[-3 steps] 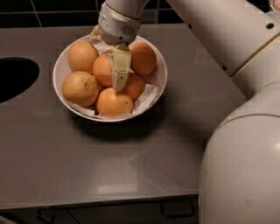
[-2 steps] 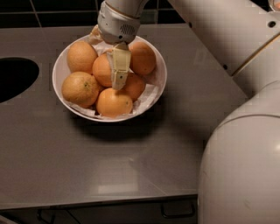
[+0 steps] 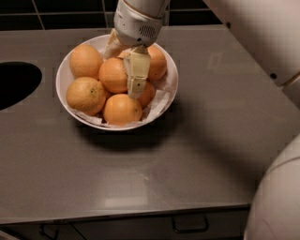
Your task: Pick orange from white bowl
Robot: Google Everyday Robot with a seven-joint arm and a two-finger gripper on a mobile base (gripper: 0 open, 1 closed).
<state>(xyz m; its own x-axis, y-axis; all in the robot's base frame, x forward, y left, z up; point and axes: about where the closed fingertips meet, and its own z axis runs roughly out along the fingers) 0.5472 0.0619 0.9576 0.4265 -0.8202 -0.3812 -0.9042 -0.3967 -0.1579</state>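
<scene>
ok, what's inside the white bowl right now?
At least six oranges show in the white bowl, on crumpled white paper. The claw hangs over the middle, covering part of two oranges; the bowl's bottom and anything beneath the fruit is hidden.

The one camera looks steeply down from above, facing the dark tiled wall (image 3: 56, 5) beyond the end effector (image 3: 129, 75). It sits fairly near. The end effector hangs upper-centre in view, over the white bowl (image 3: 174, 77). The grey surface (image 3: 187, 164) spreads nearer the camera, and the robot's pale arm (image 3: 262, 33) crowds the right edge.
</scene>
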